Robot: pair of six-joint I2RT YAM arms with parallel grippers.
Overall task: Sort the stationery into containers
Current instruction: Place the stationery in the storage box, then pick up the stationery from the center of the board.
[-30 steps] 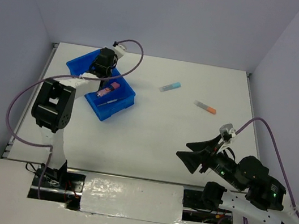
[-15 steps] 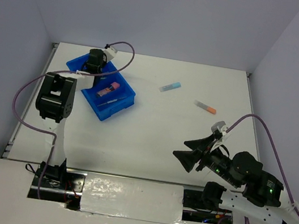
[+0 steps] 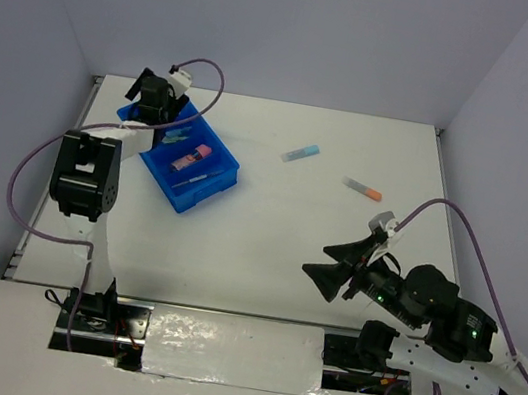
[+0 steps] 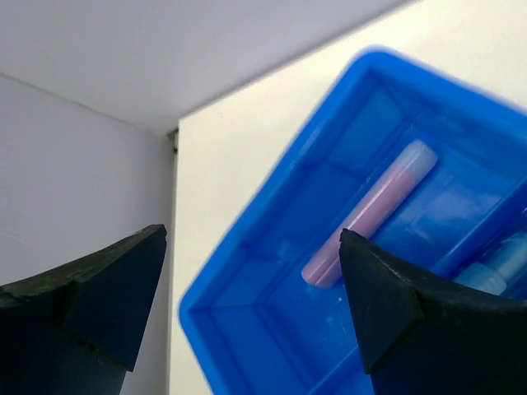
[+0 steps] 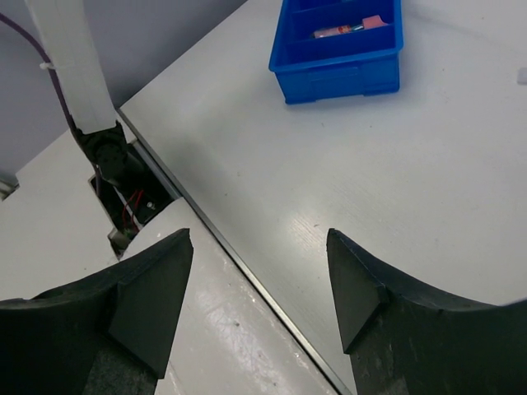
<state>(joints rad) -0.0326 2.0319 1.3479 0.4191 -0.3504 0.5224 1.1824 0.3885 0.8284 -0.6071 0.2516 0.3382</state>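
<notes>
Top external view: the tray (image 3: 194,174) sits at the far left of the table (image 3: 266,249), with several items already inside it. Two things lie outside, well apart from the tray: a blue stick (image 3: 301,153) and an orange-tipped stick (image 3: 362,189). The left claw (image 3: 151,96) hangs over the far corner of the tray. The right claw (image 3: 330,273) hovers near the front edge, on the right side. We judge that the step in hand is a drop into the tray. To do it well, we would lift the left claw straight up, so that it does not catch the tray wall. We would then send the nearer right claw to the two sticks, closing across their thin side.

Left wrist view: the left claw (image 4: 251,240) is wide open and holds nothing. Below it a pink stick (image 4: 372,212) lies inside one compartment of the tray (image 4: 329,148).

Right wrist view: the right claw (image 5: 259,247) is also well open, empty and touching nothing, above the table (image 5: 370,181). The tray (image 5: 338,70) is far ahead of it.
</notes>
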